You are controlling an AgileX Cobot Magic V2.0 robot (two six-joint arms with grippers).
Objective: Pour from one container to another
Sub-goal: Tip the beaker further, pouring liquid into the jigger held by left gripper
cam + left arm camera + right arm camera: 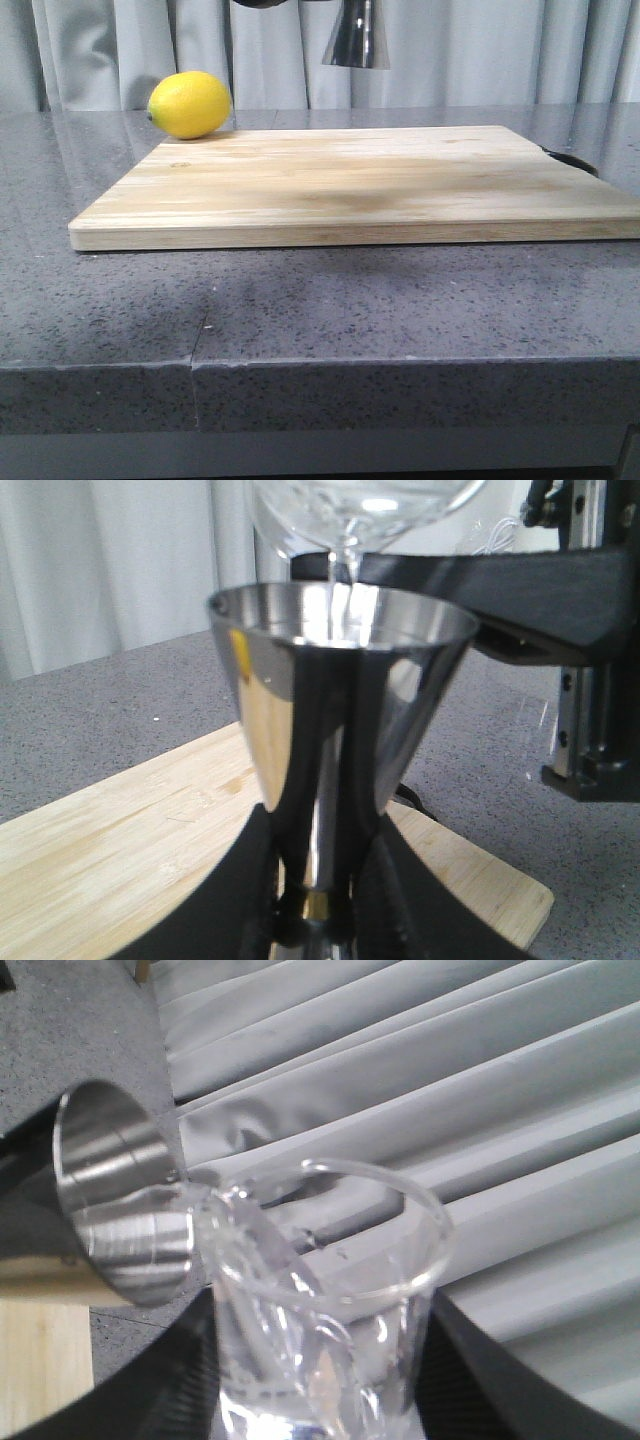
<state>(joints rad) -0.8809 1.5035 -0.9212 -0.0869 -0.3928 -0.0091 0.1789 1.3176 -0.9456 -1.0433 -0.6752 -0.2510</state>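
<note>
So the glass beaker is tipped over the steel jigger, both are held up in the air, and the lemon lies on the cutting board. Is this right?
Yes. The lemon is on the cutting board; the front view shows it at the board's far left corner. The rest holds: the glass beaker is tipped over the steel jigger, both held up in the air.

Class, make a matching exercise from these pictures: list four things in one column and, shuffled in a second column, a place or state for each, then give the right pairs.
Things
1. lemon
2. steel jigger
3. glass beaker
4. cutting board

Places or states
A. tipped, a thin stream leaving its lip
B. lying flat on the grey counter
C. held upright in the air by the left gripper
D. on the board's far left corner

Pairs: 1-D, 2-C, 3-A, 4-B
</note>
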